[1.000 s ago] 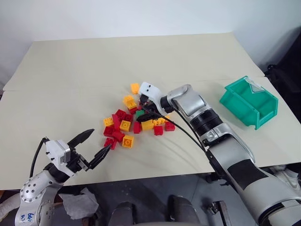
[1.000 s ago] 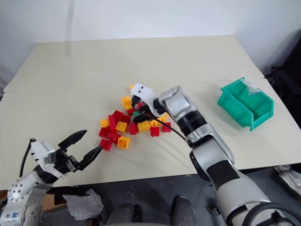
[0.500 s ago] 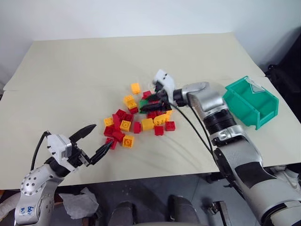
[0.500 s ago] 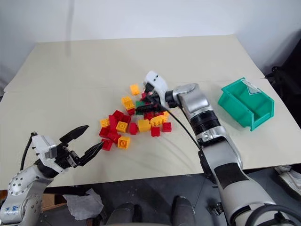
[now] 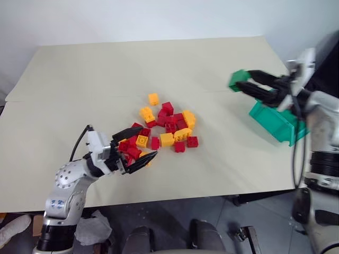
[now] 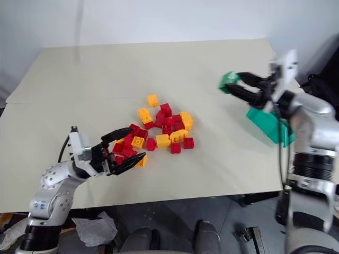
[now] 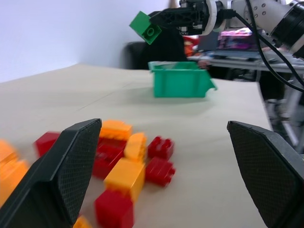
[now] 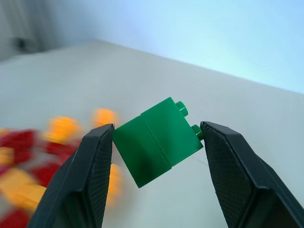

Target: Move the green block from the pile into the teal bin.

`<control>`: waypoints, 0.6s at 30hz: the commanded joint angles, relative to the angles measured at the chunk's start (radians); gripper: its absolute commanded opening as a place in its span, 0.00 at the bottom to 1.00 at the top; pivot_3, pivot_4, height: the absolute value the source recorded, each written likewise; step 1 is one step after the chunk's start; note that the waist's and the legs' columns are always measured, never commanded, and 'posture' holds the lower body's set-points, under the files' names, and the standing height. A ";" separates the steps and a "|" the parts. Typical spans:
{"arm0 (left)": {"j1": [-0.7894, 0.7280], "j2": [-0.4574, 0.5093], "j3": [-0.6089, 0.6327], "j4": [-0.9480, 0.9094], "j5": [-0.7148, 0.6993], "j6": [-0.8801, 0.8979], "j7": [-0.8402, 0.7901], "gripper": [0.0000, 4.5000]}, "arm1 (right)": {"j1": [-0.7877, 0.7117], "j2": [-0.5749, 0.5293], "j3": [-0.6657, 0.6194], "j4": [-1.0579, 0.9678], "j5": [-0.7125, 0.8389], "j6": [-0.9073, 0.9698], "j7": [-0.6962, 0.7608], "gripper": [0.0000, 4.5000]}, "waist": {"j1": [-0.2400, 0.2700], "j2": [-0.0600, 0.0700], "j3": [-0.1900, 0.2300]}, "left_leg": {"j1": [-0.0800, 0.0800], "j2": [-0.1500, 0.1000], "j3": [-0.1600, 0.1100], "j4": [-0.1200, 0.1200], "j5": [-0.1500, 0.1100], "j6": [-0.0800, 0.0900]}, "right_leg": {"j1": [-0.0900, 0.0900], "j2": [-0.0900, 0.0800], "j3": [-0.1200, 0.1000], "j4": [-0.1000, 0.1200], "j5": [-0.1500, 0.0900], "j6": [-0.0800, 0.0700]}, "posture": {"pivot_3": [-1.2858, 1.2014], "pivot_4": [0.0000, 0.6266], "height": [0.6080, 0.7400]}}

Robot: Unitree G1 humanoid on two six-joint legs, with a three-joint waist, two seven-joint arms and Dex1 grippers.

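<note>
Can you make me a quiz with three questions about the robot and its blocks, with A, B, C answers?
1. Where is the green block?
A. in the pile
B. between the right gripper's fingers
C. inside the bin

2. What colours are the bricks in the pile?
A. red and yellow-orange
B. blue and white
C. green and black

3. How is the left gripper?
A. shut on a red brick
B. shut on nothing
C. open, holding nothing

Answers:
1 B, the right gripper clamps it in the air beside the teal bin.
2 A, no other colours lie there.
3 C, its fingers are spread at the pile's edge.
</note>
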 commanded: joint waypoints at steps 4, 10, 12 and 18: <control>-0.077 -0.015 -0.068 0.003 -0.051 0.064 -0.075 1.00 | 0.068 -0.142 -0.079 0.183 -0.075 -0.127 -0.131 0.56 | 0.000 0.000 0.000 | 0.001 0.000 0.001 0.000 0.000 0.000 | 0.001 0.000 0.001 0.000 0.000 0.000 | 0.52 0.24 1.00; -0.060 -0.022 -0.067 0.006 -0.006 0.025 -0.064 1.00 | -0.015 -0.160 -0.025 0.454 -0.164 -0.228 -0.282 0.56 | -0.002 0.000 0.000 | 0.002 0.000 0.003 0.000 0.000 0.000 | 0.001 0.000 0.002 -0.001 0.000 0.000 | 0.52 0.24 1.00; -0.057 -0.024 -0.060 0.007 -0.002 0.020 -0.051 1.00 | -0.066 -0.159 -0.003 0.559 -0.176 -0.251 -0.280 0.56 | -0.002 0.000 0.000 | 0.002 0.000 0.004 0.001 0.001 0.001 | 0.001 0.000 0.004 -0.002 0.000 0.000 | 0.52 0.24 1.00; -0.039 -0.022 -0.037 -0.012 -0.006 0.018 -0.025 1.00 | -0.166 -0.155 0.031 0.738 -0.196 -0.339 -0.282 0.78 | 0.001 0.001 0.000 | 0.002 0.000 0.004 0.001 0.001 0.001 | 0.001 0.000 0.003 -0.002 0.000 0.000 | 0.52 0.24 1.00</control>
